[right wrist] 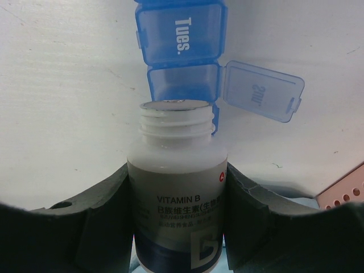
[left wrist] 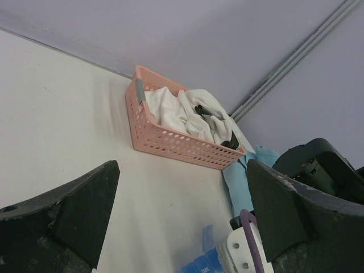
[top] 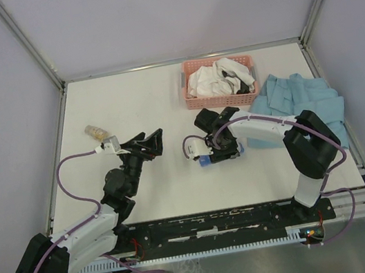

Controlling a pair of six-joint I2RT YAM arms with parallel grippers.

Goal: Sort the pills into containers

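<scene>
White table (right wrist: pixel 57 85); pill organiser (right wrist: pixel 179 57) runs lengthwise away from right gripper (right wrist: pixel 177 170) holding bottle (right wrist: pixel 177 227).

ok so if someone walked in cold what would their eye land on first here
Probably the white vitamin bottle, cap off, clamped in the right end effector near the middle of the table, its mouth pointing at the blue pill organiser, where one lid is flipped open beside the compartment marked Tues. After that, the pink basket of white cloth at the far edge, with a rumpled blue cloth just right of it.
</scene>
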